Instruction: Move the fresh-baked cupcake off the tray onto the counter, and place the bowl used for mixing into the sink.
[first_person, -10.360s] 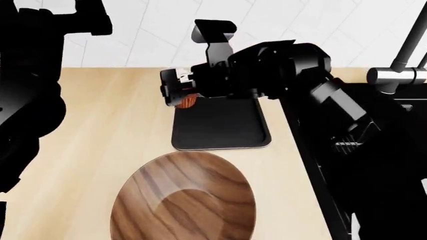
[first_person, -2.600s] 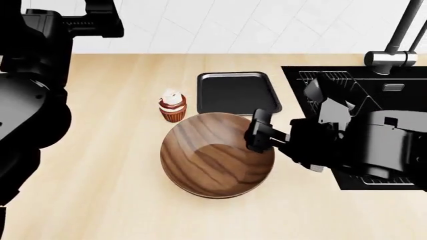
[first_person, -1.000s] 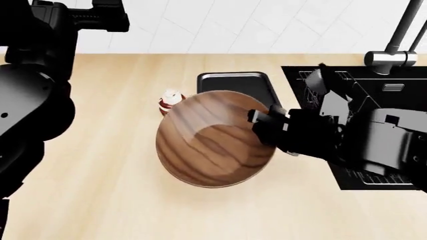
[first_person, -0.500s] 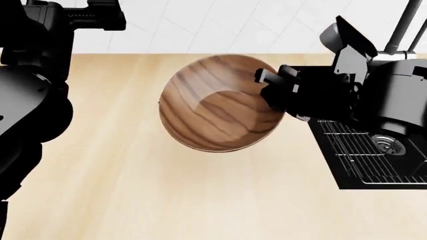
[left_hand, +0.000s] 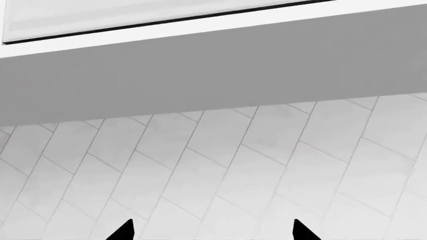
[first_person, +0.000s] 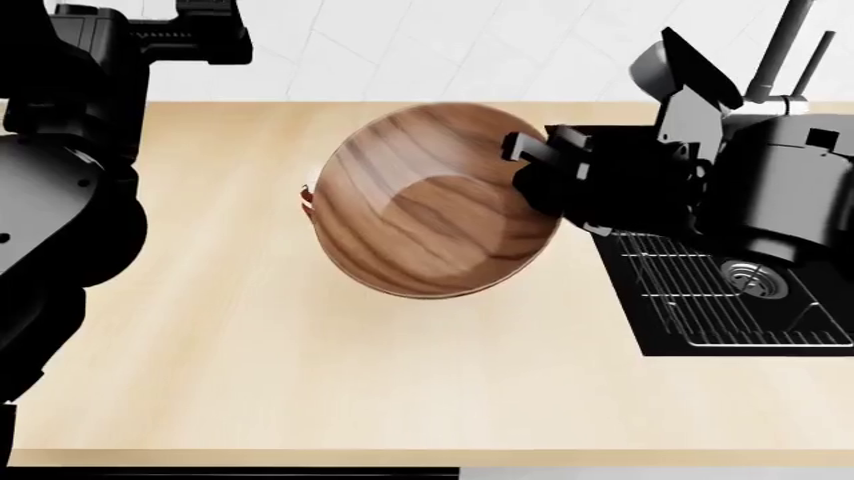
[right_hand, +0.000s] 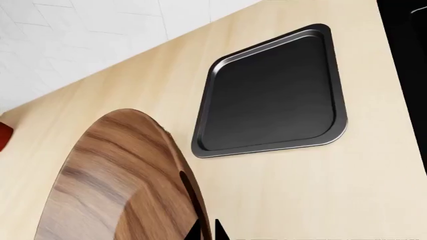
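Now one bowl (first_person: 427, 210) pinched by right fingers (first_person: 534, 160); one tray (right_hand: 270, 95) bare; left fingers (left_hand: 127, 232) apart, empty.

From my head camera both of my arms read as matte black: the left arm (first_person: 60, 190) is a stack of bulky rounded housings with a boxy, ribbed block at its top, while the right arm (first_person: 747, 190) has a big glossy rounded joint casing, angular black brackets and a grey-faced plate above it. My right pincer (first_person: 534, 150) ends in squared black fingers with small pale marks at the tips. On the left wrist feed I see only two pointed black fingertips (left_hand: 125, 231).
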